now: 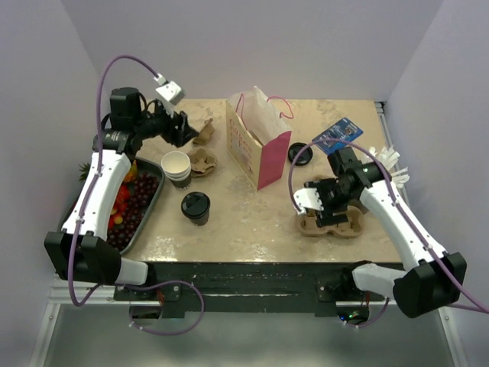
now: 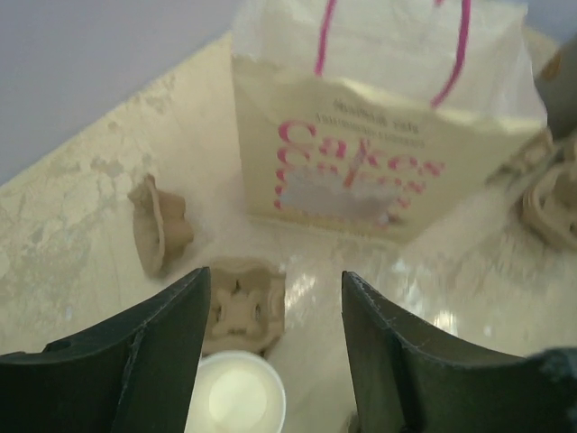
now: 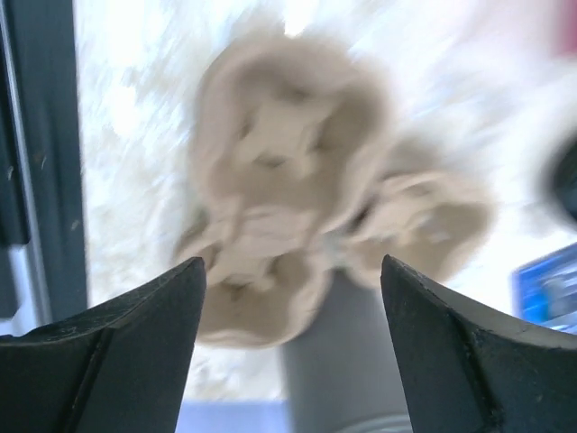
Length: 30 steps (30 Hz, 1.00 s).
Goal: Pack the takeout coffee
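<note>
One takeout coffee (image 1: 195,207), black lid on, stands upright on the tabletop (image 1: 244,225) near the front, between the fruit tray (image 1: 155,197) and the pink gift bag (image 1: 263,145). Neither gripper touches it. Behind it is one stack of lidless cups (image 1: 176,168), and one loose black lid (image 1: 300,153) lies right of the bag.

There are four pulp carriers: a flat, empty one (image 1: 203,161), a tipped one (image 1: 205,131) and two right ones (image 1: 330,222). The tray holds dark grapes (image 1: 137,205); the bag's contents can't be made out.

The left gripper (image 2: 275,275) is spread and empty. The right gripper (image 3: 293,271) is spread above the right carriers.
</note>
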Tool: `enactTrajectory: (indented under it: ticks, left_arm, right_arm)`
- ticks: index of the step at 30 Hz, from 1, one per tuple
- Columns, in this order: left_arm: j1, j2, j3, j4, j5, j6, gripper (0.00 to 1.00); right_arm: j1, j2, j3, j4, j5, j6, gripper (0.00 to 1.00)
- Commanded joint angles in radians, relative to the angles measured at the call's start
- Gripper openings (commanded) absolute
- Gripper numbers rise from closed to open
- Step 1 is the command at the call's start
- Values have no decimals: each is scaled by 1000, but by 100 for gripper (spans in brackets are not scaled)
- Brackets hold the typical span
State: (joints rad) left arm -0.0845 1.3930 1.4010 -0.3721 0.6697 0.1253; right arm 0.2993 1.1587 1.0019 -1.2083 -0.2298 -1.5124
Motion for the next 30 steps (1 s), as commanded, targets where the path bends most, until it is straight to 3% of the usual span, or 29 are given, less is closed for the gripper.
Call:
enactTrajectory:
  ticks: [1,2,3,4,7,8,9,13,15,23,30]
  left_arm:
    - [14,-2,94,-482,109,533,66]
    - [14,1,104,-560,126,613,68]
    - [14,0,110,-690,137,679,85]
    - [14,-3,113,-738,136,773,90]
    - [14,-20,89,-881,110,917,93]
    - [14,-22,78,-918,108,957,94]
    - [9,-29,61,-944,91,973,100]
    - [-58,-90,-57,-943,24,1046,100]
    - [-124,-100,-91,-921,-24,1065,100]
    - [-256,-11,-126,-892,-85,1203,100]
    - [-284,47,-148,-851,-179,1260,100]
  right_arm:
    - [15,108,228,-61,-301,103,82]
    - [24,133,265,-42,-334,154,82]
    - [34,194,302,-25,-392,202,82]
    - [35,219,369,36,-425,319,82]
    - [40,313,479,203,-514,597,82]
    - [38,329,503,252,-526,662,87]
    - [38,338,521,307,-531,802,88]
    - [40,334,541,609,-562,1023,88]
    - [40,331,537,674,-566,1121,88]
    - [40,354,547,722,-574,1189,89]
    - [38,334,517,771,-571,1241,89]
